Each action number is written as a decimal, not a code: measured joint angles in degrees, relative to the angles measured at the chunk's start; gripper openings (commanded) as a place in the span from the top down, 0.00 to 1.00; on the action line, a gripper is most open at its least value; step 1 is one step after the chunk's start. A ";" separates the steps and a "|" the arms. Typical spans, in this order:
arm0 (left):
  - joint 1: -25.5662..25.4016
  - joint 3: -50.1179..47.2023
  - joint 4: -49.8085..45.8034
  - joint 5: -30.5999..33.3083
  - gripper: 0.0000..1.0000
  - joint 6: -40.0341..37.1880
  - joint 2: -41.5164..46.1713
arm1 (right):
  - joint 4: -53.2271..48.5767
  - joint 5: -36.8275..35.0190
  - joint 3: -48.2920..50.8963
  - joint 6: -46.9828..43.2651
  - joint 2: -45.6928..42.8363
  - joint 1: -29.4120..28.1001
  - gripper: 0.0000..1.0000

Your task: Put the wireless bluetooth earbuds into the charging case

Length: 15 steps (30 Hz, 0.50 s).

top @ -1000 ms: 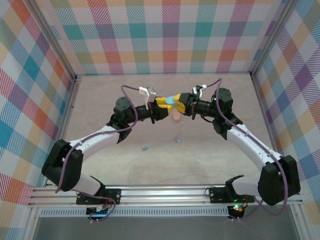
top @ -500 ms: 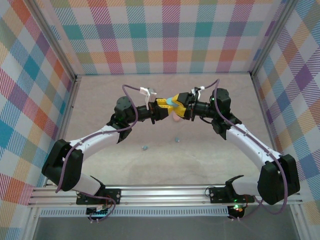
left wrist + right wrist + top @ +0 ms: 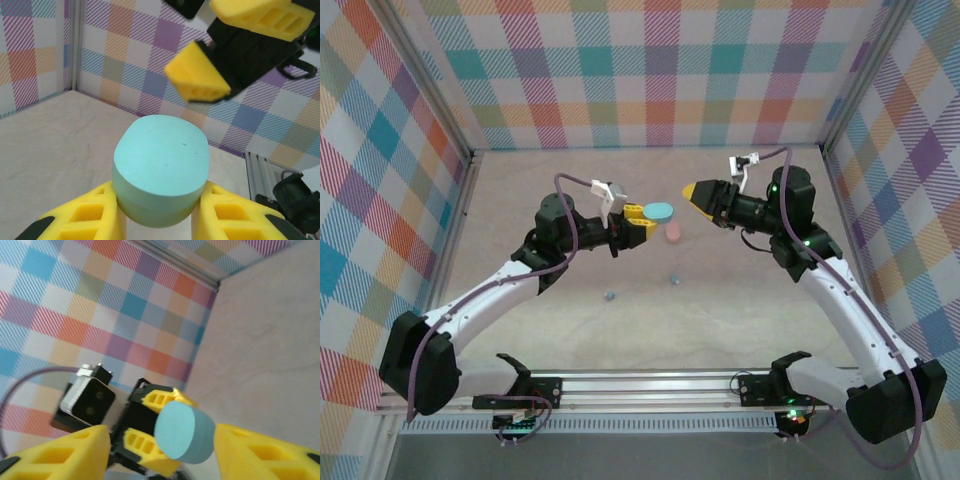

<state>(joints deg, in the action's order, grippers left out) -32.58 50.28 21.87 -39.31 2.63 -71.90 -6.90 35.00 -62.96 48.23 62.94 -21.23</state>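
My left gripper (image 3: 642,220) is shut on the light blue oval case (image 3: 658,211), held above the table; its yellow fingers (image 3: 95,217) clamp both sides of the case (image 3: 160,165), whose lid looks closed. My right gripper (image 3: 690,190) is open and stands apart to the right of the case, facing it; in the right wrist view the case (image 3: 182,432) sits ahead of the spread fingers (image 3: 270,455). Two tiny light blue earbuds (image 3: 609,295) (image 3: 674,279) lie on the table nearer the arm bases. The pink earbuds are out of view.
A pink oval case (image 3: 672,232) lies on the table just below the held blue case. Plaid walls (image 3: 650,70) close the beige table (image 3: 520,180) at the back and on both sides. A metal rail (image 3: 650,385) runs along the near edge.
My right gripper has let go of the blue case and pulled back to the right. My left gripper has drawn slightly left with the case still in it.
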 measured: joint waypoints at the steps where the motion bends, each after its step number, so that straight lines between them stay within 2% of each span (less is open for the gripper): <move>1: 0.00 0.13 -1.84 0.20 0.76 -0.92 0.76 | -1.79 -0.39 -0.85 -3.65 -0.04 -0.20 0.46; 7: 0.00 0.50 -9.68 1.46 0.76 -4.83 4.52 | -9.27 -2.12 -2.10 -23.61 -0.13 -4.11 0.44; 15: 0.00 0.22 -12.31 3.04 0.76 -6.12 7.06 | -14.45 -2.38 -3.13 -43.15 -0.15 -8.00 0.42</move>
<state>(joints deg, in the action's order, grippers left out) -32.58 50.50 9.56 -36.27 -3.49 -64.84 -21.34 32.62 -66.08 5.08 62.78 -29.23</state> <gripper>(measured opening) 0.310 0.570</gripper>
